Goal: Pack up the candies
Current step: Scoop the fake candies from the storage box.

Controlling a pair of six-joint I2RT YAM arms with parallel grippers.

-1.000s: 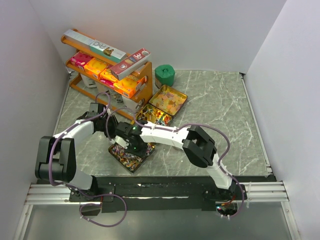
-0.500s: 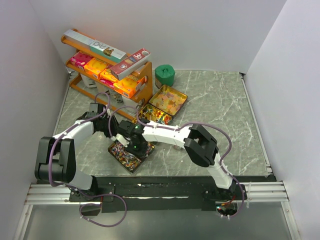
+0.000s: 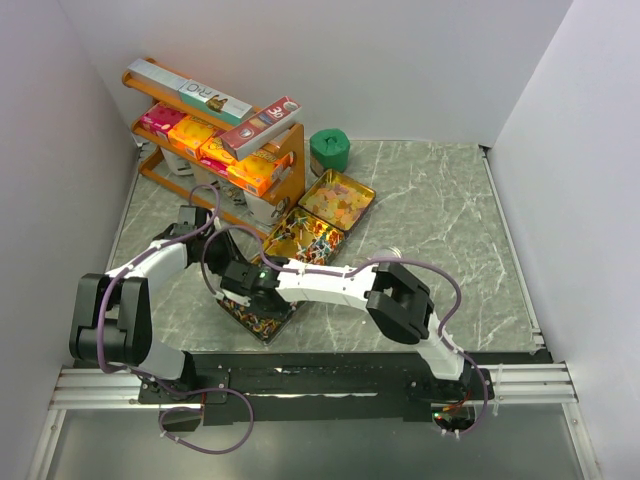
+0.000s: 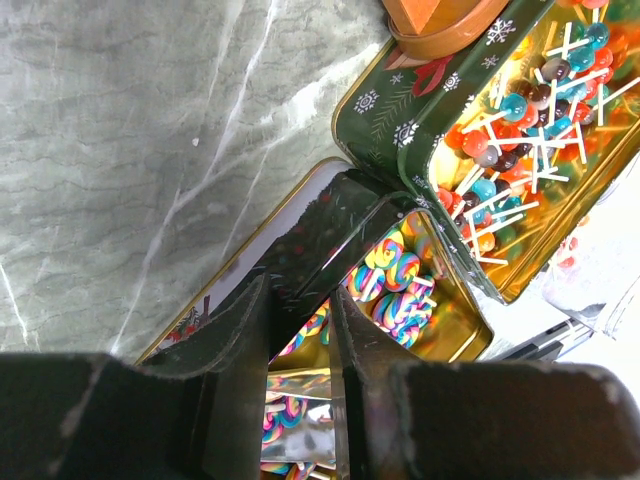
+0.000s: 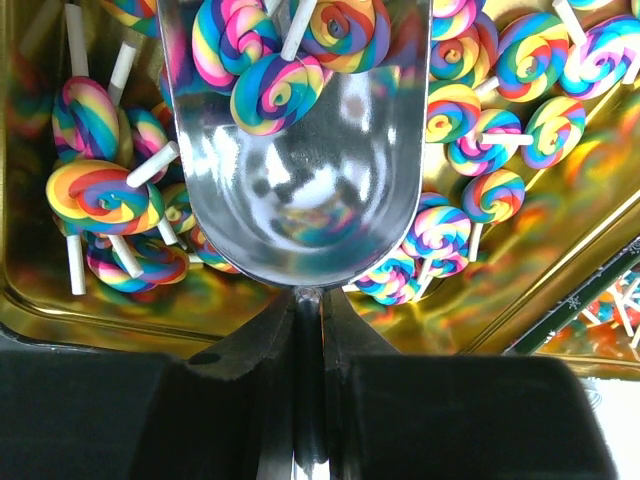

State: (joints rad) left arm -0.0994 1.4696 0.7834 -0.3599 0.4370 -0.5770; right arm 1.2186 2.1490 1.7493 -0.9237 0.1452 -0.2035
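The candies (image 5: 100, 195) here are rainbow swirl lollipops lying in the near gold-lined tin (image 3: 262, 322). My right gripper (image 5: 309, 300) is shut on the handle of a metal scoop (image 5: 300, 190). The scoop's bowl sits low in this tin with three lollipops (image 5: 275, 90) in it. My left gripper (image 4: 298, 292) straddles the same tin's dark wall (image 4: 330, 215), one finger outside and one inside, shut on it. The middle tin (image 4: 420, 120) holds red and blue lollipops (image 4: 520, 110).
A third tin (image 3: 337, 197) of orange-yellow sweets lies behind the middle one. A wooden rack (image 3: 215, 140) with orange and pink boxes stands at the back left, its foot (image 4: 440, 20) beside the middle tin. A green container (image 3: 328, 150) stands behind the tins.
My right arm has barely moved, turning the scoop a little in the near tin. The left arm has stayed in place.
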